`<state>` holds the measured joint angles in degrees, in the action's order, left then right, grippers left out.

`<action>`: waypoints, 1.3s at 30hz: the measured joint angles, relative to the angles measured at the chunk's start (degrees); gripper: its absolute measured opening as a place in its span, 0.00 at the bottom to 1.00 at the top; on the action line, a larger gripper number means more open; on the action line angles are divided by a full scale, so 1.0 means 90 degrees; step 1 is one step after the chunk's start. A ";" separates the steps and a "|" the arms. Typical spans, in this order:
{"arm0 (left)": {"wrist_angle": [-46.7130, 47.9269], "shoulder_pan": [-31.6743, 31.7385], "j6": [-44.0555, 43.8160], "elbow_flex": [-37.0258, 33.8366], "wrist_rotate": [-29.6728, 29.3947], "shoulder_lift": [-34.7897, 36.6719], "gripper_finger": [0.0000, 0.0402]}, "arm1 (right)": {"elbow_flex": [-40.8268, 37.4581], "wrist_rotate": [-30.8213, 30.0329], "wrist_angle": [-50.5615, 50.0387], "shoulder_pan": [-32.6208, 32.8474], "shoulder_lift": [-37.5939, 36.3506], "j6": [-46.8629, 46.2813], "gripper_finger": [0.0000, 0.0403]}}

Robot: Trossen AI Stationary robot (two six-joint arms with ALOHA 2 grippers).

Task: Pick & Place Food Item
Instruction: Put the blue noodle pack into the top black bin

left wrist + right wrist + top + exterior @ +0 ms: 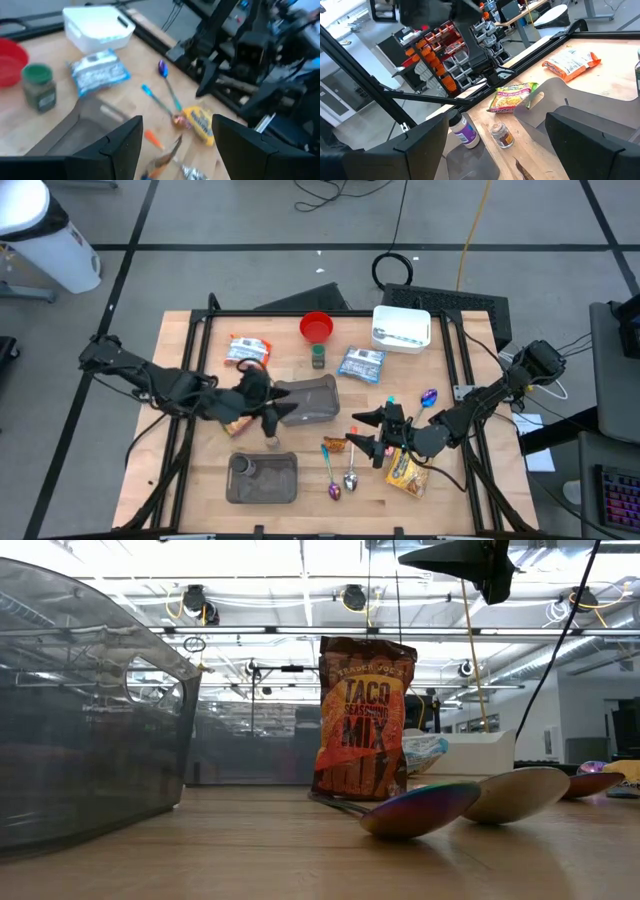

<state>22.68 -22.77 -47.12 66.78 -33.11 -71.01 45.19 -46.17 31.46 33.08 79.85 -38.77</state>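
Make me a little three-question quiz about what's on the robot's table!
1. True or false: the red bowl sits beside the white container, near the table's far edge.
2. What words show on the upright packet in the low view? A) Taco Seasoning Mix B) Pancake Flour C) Hot Cocoa
3. Fill in: the left gripper has its jaws ____.

Key: 1 true; 2 A; 3 open.
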 joint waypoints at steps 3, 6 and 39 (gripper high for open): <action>-0.0653 0.0087 0.0343 0.0005 0.0002 -0.0152 0.61 | 0.0000 0.0005 -0.0040 -0.0018 -0.0152 0.0292 0.81; -0.1222 0.0128 0.0692 0.0005 0.0003 -0.0392 0.61 | 0.0005 -0.0004 -0.0062 -0.0177 -0.0502 0.0611 0.81; -0.0324 0.3776 0.4106 -0.0005 0.3371 0.0692 0.61 | 0.0002 0.3406 -0.5196 -0.5218 -0.0793 -0.2526 0.68</action>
<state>19.76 11.22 -10.17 66.74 -2.77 -64.79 45.21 -15.52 -15.30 -13.88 72.72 -61.50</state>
